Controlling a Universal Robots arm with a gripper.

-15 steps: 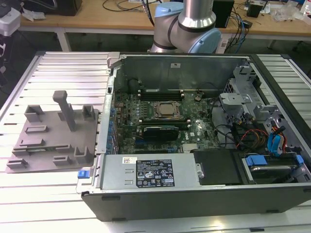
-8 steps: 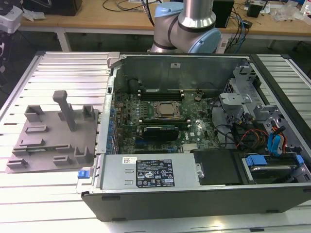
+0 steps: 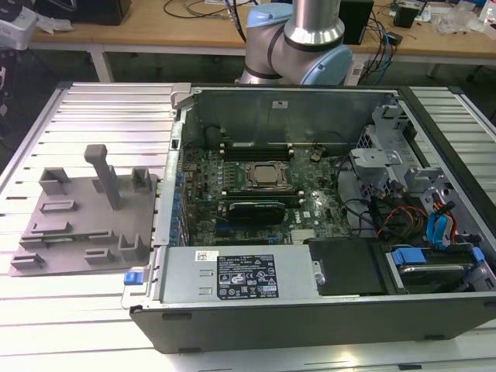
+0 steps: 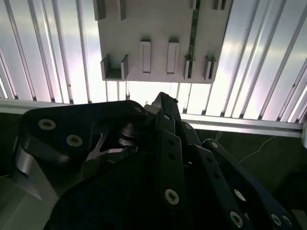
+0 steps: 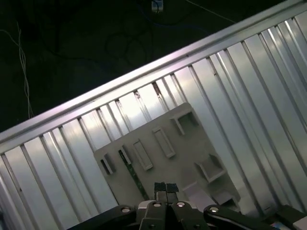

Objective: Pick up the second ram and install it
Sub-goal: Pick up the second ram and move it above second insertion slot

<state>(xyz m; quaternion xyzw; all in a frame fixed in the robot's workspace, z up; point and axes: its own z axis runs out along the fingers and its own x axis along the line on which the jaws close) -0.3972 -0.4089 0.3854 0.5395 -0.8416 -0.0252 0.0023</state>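
Approach step: the gripper [image 5: 166,188] hangs over the gray tray [image 3: 81,221], which sits at nine o'clock of the open computer [image 3: 310,327] in the exterior view. Its jaws seem pressed together, empty. The second ram [image 5: 130,172] lies in the tray, ungrasped. Taking it calls for spread jaws straddling its thin edge.

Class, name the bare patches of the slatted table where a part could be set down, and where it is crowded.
Free: the slatted table beyond the grey fixture plate, the slats nearer the camera than it, and the strip at the exterior view's right of the computer case. Crowded: inside the case, among motherboard and cables.
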